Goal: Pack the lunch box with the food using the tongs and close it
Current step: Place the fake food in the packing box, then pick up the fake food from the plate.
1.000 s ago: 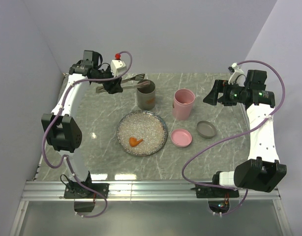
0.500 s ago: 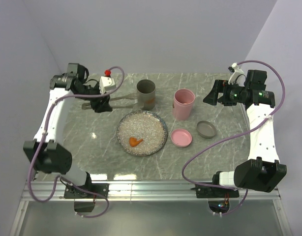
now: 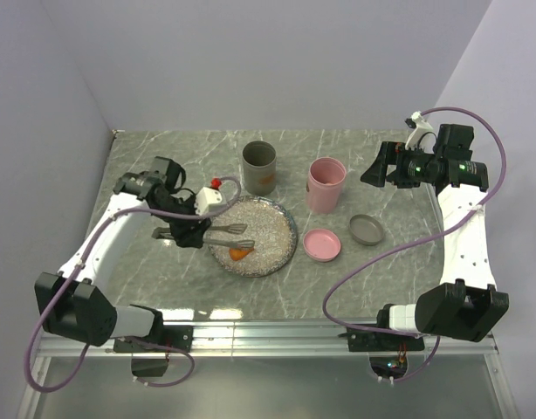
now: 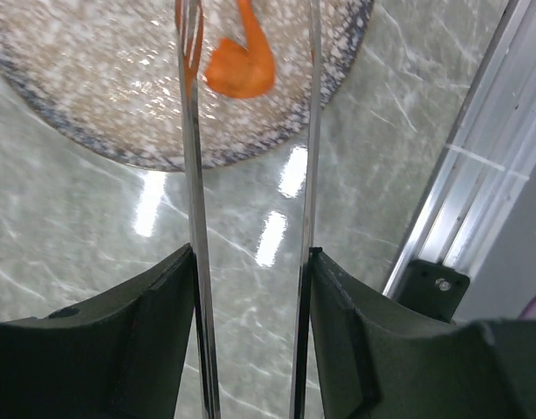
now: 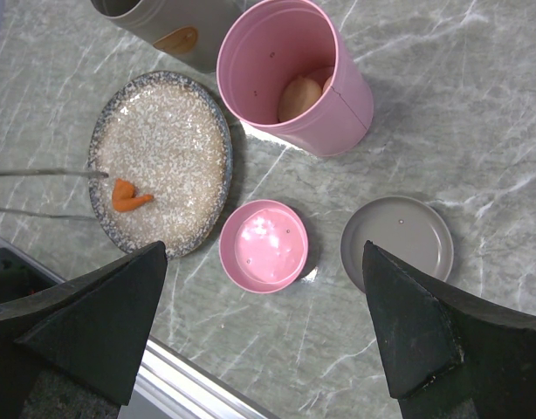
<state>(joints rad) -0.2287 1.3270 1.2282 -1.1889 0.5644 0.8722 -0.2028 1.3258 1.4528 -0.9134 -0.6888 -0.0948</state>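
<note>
My left gripper [image 3: 188,234] holds the tongs [image 3: 226,230], which reach right over the speckled plate [image 3: 268,223]. In the left wrist view my gripper [image 4: 250,253] presses both slim arms of the tongs [image 4: 191,175], and an orange piece of food [image 4: 242,65] lies on the plate [image 4: 93,70] between them near their tips. The lunch box stands open behind as a pink cup [image 3: 326,183] and a grey cup [image 3: 259,166]. A beige ball [image 5: 298,96] sits inside the pink cup [image 5: 338,105]. My right gripper [image 3: 373,170] hangs open high over the right side.
A pink lid [image 3: 322,244] and a grey lid [image 3: 367,230] lie flat right of the plate. The right wrist view shows the pink lid [image 5: 264,244], the grey lid [image 5: 396,240] and the orange piece [image 5: 127,196]. A metal rail [image 3: 268,336] runs along the near edge.
My left arm has swung from beside the grey cup toward the near side, bringing the tongs down over the plate at the orange piece. The right arm has not moved.
</note>
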